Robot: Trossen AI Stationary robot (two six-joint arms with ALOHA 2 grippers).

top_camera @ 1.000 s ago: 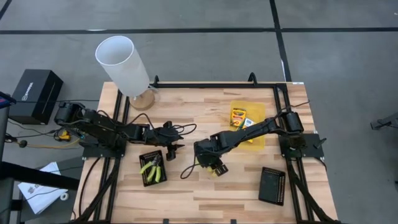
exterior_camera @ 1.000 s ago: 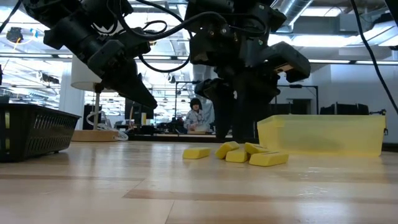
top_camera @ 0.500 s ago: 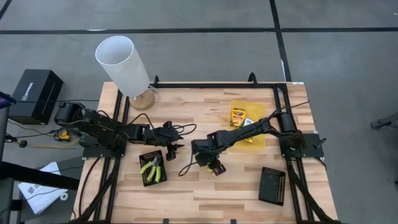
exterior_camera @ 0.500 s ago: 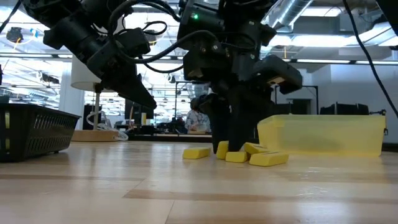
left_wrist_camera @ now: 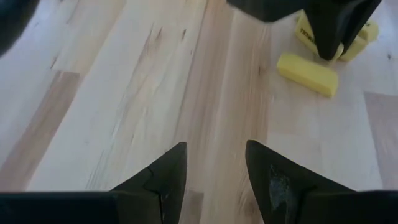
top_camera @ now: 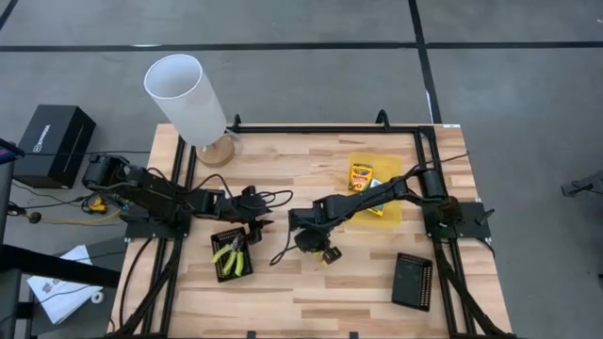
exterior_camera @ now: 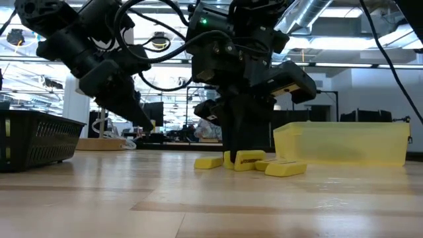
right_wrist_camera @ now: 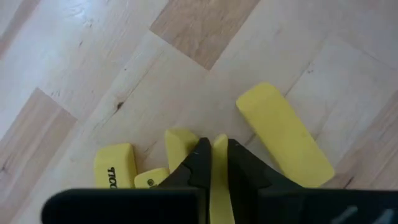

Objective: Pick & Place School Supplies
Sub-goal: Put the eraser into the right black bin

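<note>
Several short yellow sticks (top_camera: 330, 254) lie in a loose heap on the wooden table, middle right. My right gripper (right_wrist_camera: 219, 163) stands over the heap, pointing steeply down, shut on one stick (right_wrist_camera: 219, 152). Other sticks (right_wrist_camera: 283, 140) (right_wrist_camera: 115, 165) lie around it. My left gripper (left_wrist_camera: 214, 174) hovers open and empty over bare wood, left of the heap, with one stick (left_wrist_camera: 308, 73) ahead of it. The plier-like tool (top_camera: 230, 252) lies in a black mesh tray (top_camera: 219, 267). A printed box (top_camera: 360, 175) lies in the yellow tray (top_camera: 390, 215). My right gripper pinches one yellow stick (right_wrist_camera: 219, 144) between its two fingers, with its narrow edge showing between them. The fingers (exterior_camera: 246, 135) come from above, pointing steeply down. The stick is down at the table among the other sticks (exterior_camera: 250, 158); whether it is clear of them I cannot tell.
A white lamp (top_camera: 187, 94) stands at the far left corner. A second black mesh tray (top_camera: 412, 280) lies near the right front. Cables (top_camera: 283, 247) loop in the air between the two grippers. Bare wood lies along the near edge.
My right gripper has come down onto the heap of sticks and shut on one of them. My left gripper has sunk a little and drawn slightly back toward the table's left, still open.
</note>
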